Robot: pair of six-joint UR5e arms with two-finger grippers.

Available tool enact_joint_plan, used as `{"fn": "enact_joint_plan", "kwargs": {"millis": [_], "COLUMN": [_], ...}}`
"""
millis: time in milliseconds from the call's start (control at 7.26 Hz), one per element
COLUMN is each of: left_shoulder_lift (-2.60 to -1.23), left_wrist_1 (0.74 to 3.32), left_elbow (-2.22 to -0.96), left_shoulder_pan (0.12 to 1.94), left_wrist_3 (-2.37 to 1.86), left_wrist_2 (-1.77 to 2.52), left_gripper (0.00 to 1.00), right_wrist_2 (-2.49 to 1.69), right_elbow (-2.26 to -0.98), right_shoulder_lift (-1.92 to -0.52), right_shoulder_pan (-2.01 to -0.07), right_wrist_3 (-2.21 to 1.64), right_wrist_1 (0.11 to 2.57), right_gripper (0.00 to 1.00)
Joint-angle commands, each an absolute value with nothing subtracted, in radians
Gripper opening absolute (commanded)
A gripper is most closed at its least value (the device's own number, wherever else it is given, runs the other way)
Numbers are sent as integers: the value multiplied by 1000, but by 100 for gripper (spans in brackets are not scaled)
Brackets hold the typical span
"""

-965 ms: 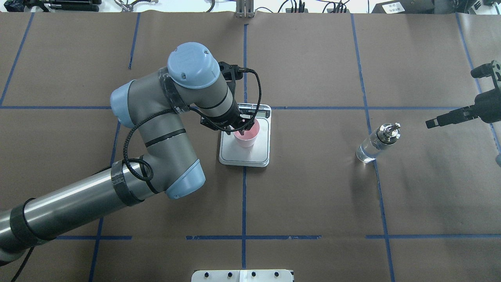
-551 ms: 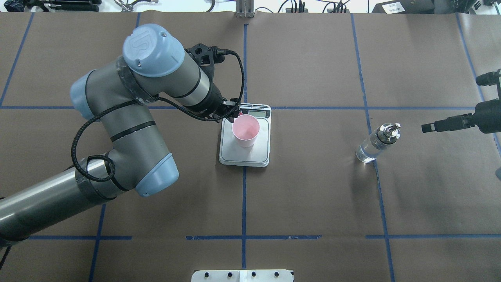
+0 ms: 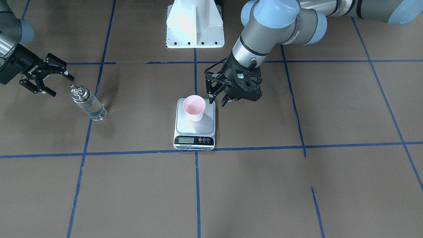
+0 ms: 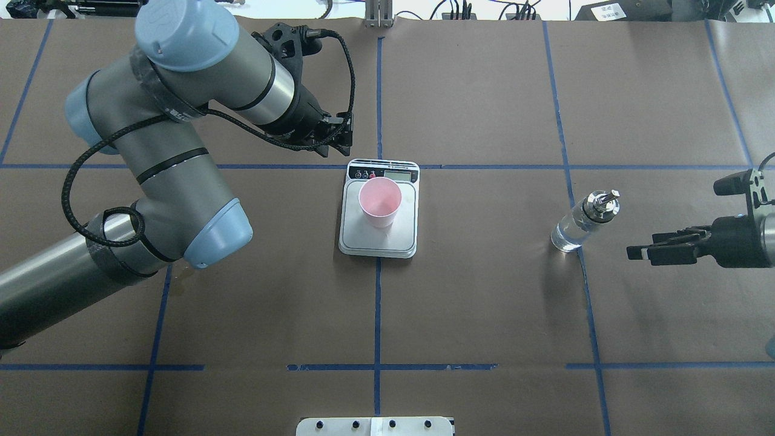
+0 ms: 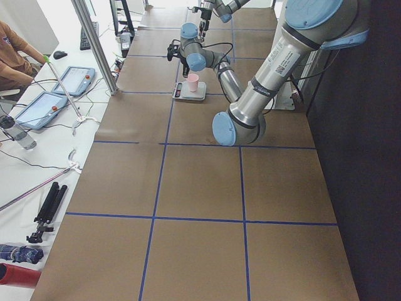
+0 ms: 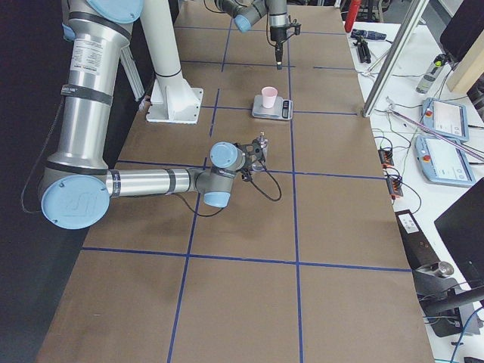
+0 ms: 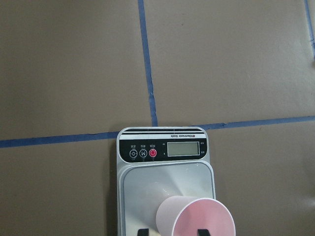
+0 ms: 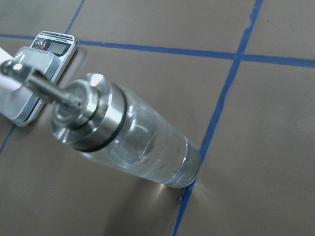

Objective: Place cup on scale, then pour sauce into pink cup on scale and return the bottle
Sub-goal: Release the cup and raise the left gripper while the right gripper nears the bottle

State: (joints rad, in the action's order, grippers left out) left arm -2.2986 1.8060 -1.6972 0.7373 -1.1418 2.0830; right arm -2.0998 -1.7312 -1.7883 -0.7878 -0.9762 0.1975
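The pale pink cup [image 4: 379, 203] [image 3: 194, 107] stands upright on the silver scale [image 4: 404, 237] [image 3: 185, 128], alone and untouched. My left gripper [image 4: 342, 138] [image 3: 218, 99] hovers open and empty just off the scale's edge; its fingertips [image 7: 142, 231] frame the cup [image 7: 195, 219] at the bottom of the left wrist view. The clear glass bottle [image 4: 577, 225] [image 3: 88, 104] [image 8: 133, 142] with its silver spout stands upright on the table, clear sauce inside. My right gripper [image 4: 639, 253] [image 3: 62, 86] is open beside the bottle, not touching it.
Blue tape lines grid the brown table cover. The white robot base [image 3: 195, 23] [image 4: 375, 426] sits at the robot's side of the table. A seated person [image 5: 15, 53] and tablets [image 5: 75, 79] are beyond the table's far long edge.
My left gripper let go of the cup and drew back up and away from the scale. My right gripper shifted toward the robot's side, closer to the bottle's level.
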Motion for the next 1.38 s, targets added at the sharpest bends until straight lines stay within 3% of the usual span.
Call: {"fn": "enact_joint_plan", "kwargs": {"millis": [0, 413, 689, 965, 1240], "left_shoulder_lift": [-2290, -2287, -2281, -2238, -2189], "left_wrist_1": [1809, 1807, 1807, 1807, 1805], "left_elbow": [-1698, -1698, -1700, -1733, -1762], "left_shoulder_pan": [741, 741, 742, 752, 761], "left_wrist_3": [-1143, -1143, -1143, -1140, -1137], "left_wrist_2": [2085, 2085, 2085, 2083, 2074], "left_gripper": [45, 46, 48, 50, 53], "right_wrist_2": [-1755, -1361, -1167, -1048, -950], "right_elbow": [-1810, -1986, -1994, -2103, -2088], "right_shoulder_lift": [-1834, -1875, -1870, -1864, -1820], "right_shoulder_pan": [-563, -344, -264, -255, -241], "right_wrist_3": [-976, -1080, -1170, -1250, -1250], "right_wrist_1": [212, 521, 570, 806, 854], "right_gripper": [96, 99, 100, 100, 100]}}
